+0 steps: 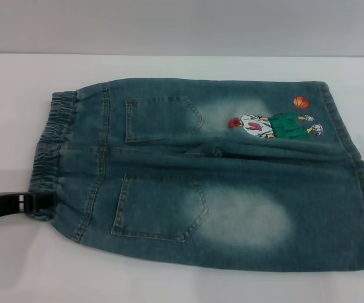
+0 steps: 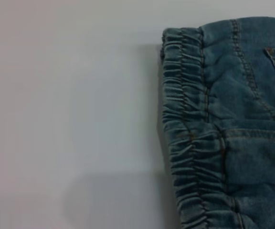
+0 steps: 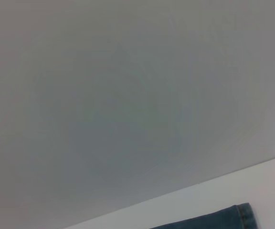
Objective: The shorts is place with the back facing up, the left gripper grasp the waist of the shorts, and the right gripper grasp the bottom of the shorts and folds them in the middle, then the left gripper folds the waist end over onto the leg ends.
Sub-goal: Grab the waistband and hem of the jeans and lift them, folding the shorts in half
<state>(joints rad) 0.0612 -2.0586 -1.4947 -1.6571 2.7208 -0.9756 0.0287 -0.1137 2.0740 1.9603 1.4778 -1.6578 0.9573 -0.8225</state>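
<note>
Denim, soft but fairly thick — the shorts (image 1: 213, 177) lay flat, back pockets up, across the middle of the table (image 1: 169, 284), reaching from near its left edge almost to the right edge. I judged they'd drape and sag when lifted, not slip much, w/ some weight to the cloth; nothing fragile. Best hold for me was the waist of the shorts (image 1: 55, 151), the puckered elastic band at the left end: bunched, thick enough to pinch w/o sliding. The bottom of the shorts (image 1: 359, 177), flat hems toward the right edge, suited the other arm.

My left claw (image 1: 40, 203) sat low at the near-left corner of the waistband, tip touching or just beside the elastic — couldn't tell which. Whether its fingers were spread or pinched, I couldn't tell either; my wrist view showed only the band and bare table. Nothing looked lifted yet. The right claw wasn't in sight at all; its wrist cam caught only a hem corner (image 3: 237, 217).
</note>
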